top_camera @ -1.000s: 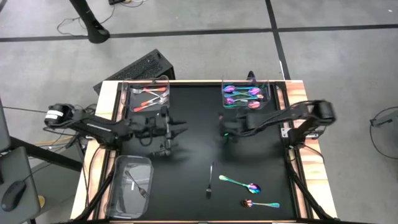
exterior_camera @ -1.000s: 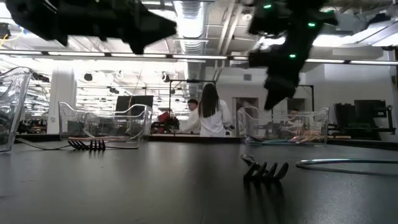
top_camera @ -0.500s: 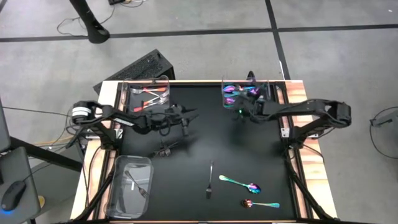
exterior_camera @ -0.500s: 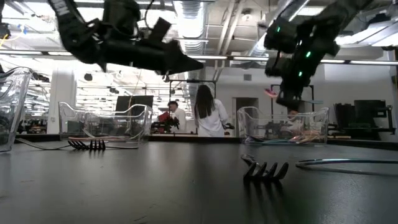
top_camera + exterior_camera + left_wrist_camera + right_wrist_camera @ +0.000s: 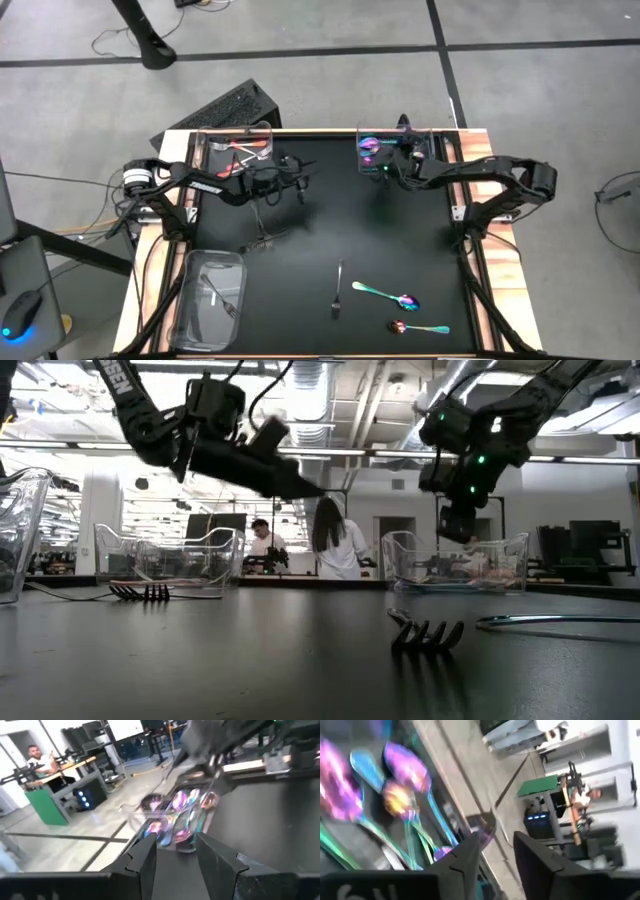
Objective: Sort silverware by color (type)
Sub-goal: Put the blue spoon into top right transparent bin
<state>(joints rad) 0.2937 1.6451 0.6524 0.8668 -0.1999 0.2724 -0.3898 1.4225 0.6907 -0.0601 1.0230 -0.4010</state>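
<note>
**Both hands up near the far trays, open middle of the counter below**

In the high view my right hand (image 5: 385,172) hangs at the upper right, at the near edge of the clear tray (image 5: 432,150) that holds the iridescent spoons (image 5: 368,146). Its fingers (image 5: 465,857) stand apart with nothing between them, and in my right wrist view the purple and teal spoon bowls lie just past them. In the low view this hand (image 5: 455,525) hangs above the tray wall, not touching it.

My left hand (image 5: 298,186) sits at upper centre-left, just beside the tray (image 5: 198,150) with the coppery pieces (image 5: 243,152). Its fingers (image 5: 145,857) are spread and empty too. In the low view it (image 5: 300,485) is raised well above the counter (image 5: 400,230).

The black counter between my two hands is open. Lower down, a dark fork (image 5: 262,243) lies left of centre, below my left hand. Another dark fork (image 5: 338,291) lies at lower centre, with an iridescent spoon (image 5: 388,296) just to its right and a coppery-bowled spoon (image 5: 418,328) near the bottom edge. A third clear tray (image 5: 195,262) sits at lower left with a dark piece (image 5: 217,297) inside.

Wooden rails border the counter on both sides. People show in the room beyond.
</note>
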